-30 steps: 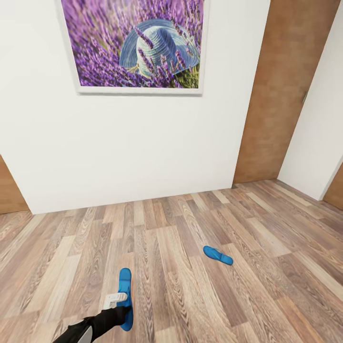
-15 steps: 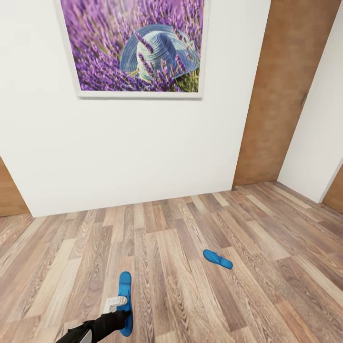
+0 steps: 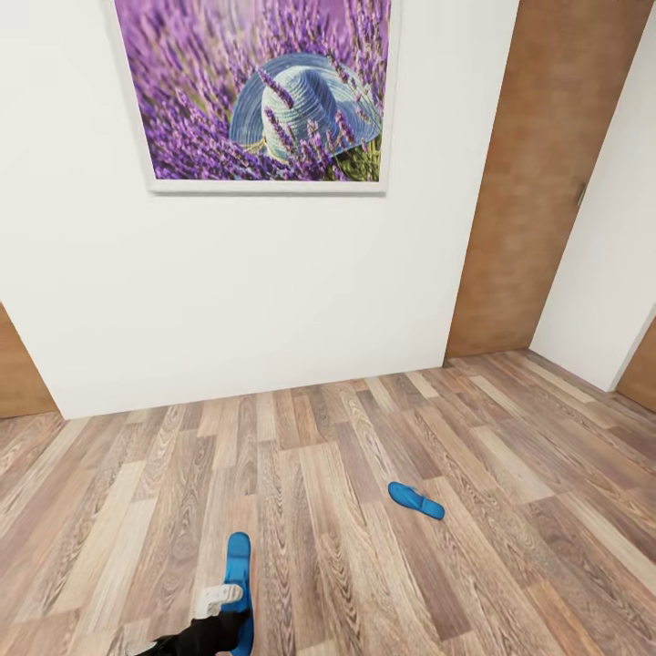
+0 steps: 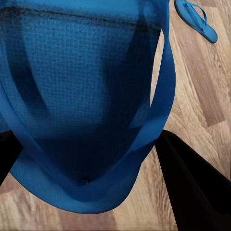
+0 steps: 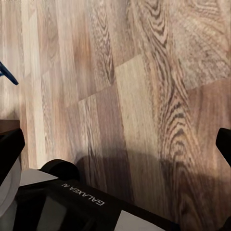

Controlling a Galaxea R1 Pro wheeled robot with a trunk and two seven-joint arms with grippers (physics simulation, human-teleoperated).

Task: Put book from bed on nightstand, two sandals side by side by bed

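One bright blue sandal (image 3: 239,567) sits at the bottom of the head view with my left gripper (image 3: 221,603) shut on its near end. In the left wrist view this sandal (image 4: 86,96) is very close, with its thin straps showing and black fingers (image 4: 192,187) on either side. The other sandal (image 3: 416,500) lies flat on the wood floor ahead to the right, and is also in the left wrist view (image 4: 196,19). My right gripper (image 5: 115,144) hangs open over bare planks, with nothing between its fingertips (image 5: 9,144). Book, bed and nightstand are out of view.
A white wall with a framed lavender-and-hat picture (image 3: 260,91) stands ahead. A light-brown wooden door (image 3: 547,182) is at the right, beside a white wall corner (image 3: 610,228). My own base (image 5: 72,207) shows in the right wrist view. Wood-plank floor (image 3: 364,428) stretches between me and the wall.
The whole head picture has slid down a little, so the camera moved. My left gripper keeps its hold on the sandal, which sits lower in the frame. The floor sandal has not moved.
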